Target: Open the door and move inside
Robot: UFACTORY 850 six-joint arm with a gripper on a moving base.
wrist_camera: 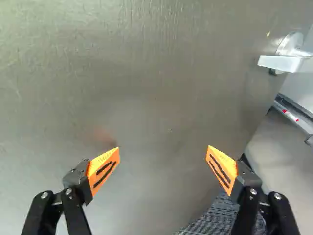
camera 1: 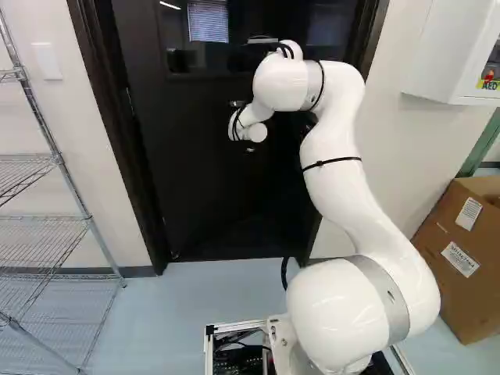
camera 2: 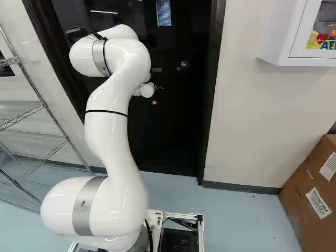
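Two fingers (wrist_camera: 103, 169) stand wide open, nothing between them, facing the dark door (wrist_camera: 146, 73). Lever handle (wrist_camera: 279, 63): on the door, ahead of the fingers but outside their span, off to the side of the finger nearer the ribbed surface (wrist_camera: 215, 221). Its long axis runs roughly parallel to the line joining the fingertips. Inference: a sideways shift toward the lever comes first; closing as now aligned would run along the blade, so a grip across it probably needs a wrist roll.

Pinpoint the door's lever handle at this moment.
In the wrist view, the lever handle is near the edge of the door, ahead of and off to one side of the open end effector.
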